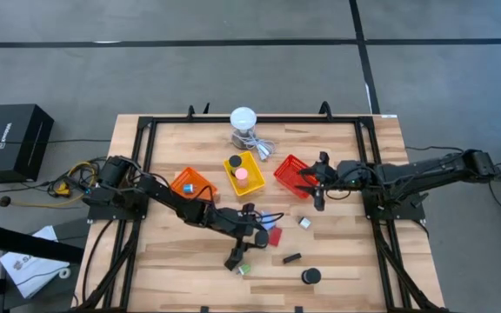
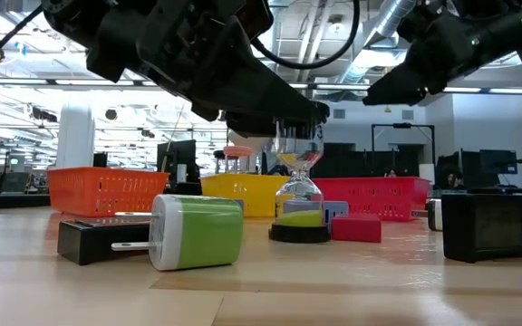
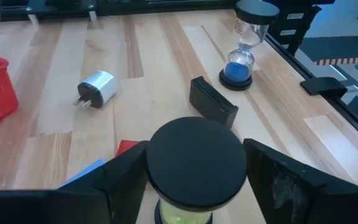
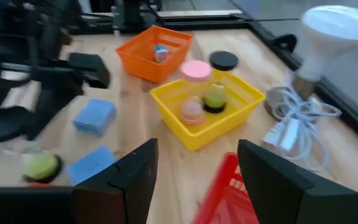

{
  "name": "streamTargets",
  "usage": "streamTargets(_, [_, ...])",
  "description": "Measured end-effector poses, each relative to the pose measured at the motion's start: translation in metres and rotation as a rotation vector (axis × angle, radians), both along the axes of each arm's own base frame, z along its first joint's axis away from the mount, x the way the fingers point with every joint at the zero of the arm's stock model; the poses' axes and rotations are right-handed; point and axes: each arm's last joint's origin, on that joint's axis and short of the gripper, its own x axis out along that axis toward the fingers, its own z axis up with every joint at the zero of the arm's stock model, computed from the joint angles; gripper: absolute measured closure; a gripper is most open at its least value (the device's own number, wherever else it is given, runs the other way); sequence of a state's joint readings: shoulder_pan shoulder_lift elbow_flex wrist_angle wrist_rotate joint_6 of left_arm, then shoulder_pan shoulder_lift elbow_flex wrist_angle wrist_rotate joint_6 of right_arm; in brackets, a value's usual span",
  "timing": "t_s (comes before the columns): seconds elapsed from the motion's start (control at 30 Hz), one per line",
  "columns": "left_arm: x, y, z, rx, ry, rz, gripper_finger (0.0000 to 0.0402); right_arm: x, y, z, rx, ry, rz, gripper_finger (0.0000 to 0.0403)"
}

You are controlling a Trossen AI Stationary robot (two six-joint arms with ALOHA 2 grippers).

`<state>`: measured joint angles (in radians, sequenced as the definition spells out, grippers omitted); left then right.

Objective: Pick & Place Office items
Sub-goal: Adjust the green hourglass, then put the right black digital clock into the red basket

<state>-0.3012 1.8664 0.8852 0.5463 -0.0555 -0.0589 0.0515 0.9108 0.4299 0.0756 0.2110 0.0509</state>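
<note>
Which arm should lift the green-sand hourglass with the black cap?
Left. Its left gripper already straddles the green-sand hourglass; the right gripper hangs open over the red mesh basket.

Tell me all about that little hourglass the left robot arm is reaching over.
The hourglass stands upright on the wooden table. It has a black round top cap, a clear glass body and a black base, with yellow-green sand lying in its lower bulb. The left gripper sits over it, a dark finger at each side of the cap; contact cannot be made out.
</note>
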Motion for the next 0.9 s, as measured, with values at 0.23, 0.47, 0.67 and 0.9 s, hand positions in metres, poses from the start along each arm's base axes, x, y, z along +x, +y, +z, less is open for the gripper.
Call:
streamTargets(0.23, [-0.003, 0.001, 0.019, -0.008, -0.053, 0.001, 0.0144, 0.008, 0.033, 0.007, 0.198, 0.189, 0.04, 0.0209])
streamTargets(0.47, [-0.012, 0.005, 0.039, -0.02, -0.1, 0.005, 0.0157, 0.029, 0.085, -0.004, 0.365, 0.597, -0.018, 0.0239])
streamTargets(0.67, [-0.022, 0.013, 0.056, -0.02, -0.15, 0.015, 0.0166, 0.054, 0.111, 0.006, 0.249, 0.841, -0.06, 0.0254])
streamTargets(0.9, [-0.046, 0.026, 0.082, 0.016, -0.242, 0.016, 0.0175, 0.088, 0.119, 0.01, 0.239, 0.941, -0.046, 0.0246])
